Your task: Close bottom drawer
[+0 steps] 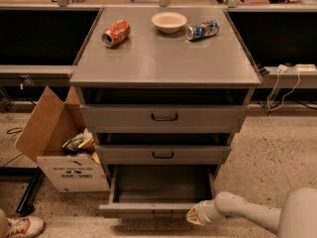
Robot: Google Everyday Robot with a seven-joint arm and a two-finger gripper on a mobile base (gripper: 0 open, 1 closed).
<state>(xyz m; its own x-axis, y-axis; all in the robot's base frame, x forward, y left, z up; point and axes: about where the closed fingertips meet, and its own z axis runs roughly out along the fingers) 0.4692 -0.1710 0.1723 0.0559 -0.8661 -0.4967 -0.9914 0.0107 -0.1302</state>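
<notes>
So the bottom drawer [141,209] is pulled way out of the grey cabinet [163,58]. It sits right at floor level with the tray open, and it looks empty from where I'm standing. The front face runs left to right, and the slide direction is straight back into the cabinet. There's a small dark handle roughly mid-front, but it's hard to make out. The middle drawer [163,153] and top drawer [163,117] above it only poke out a little.

The gripper [195,215] is down low at the right end of that drawer front, just beside it or maybe touching, honestly can't tell which. The gripper's closed. The arm [247,214] comes in from the lower right.

So the drawer front lies to the gripper's left, and the cabinet is straight beyond it. My guess is the push has to go directly back along the slides. With contact that far right of centre, the tray might skew a bit, so shifting toward the handle seems safer.

The cardboard box [54,148] on the left is right up against the cabinet and the open drawer.
</notes>
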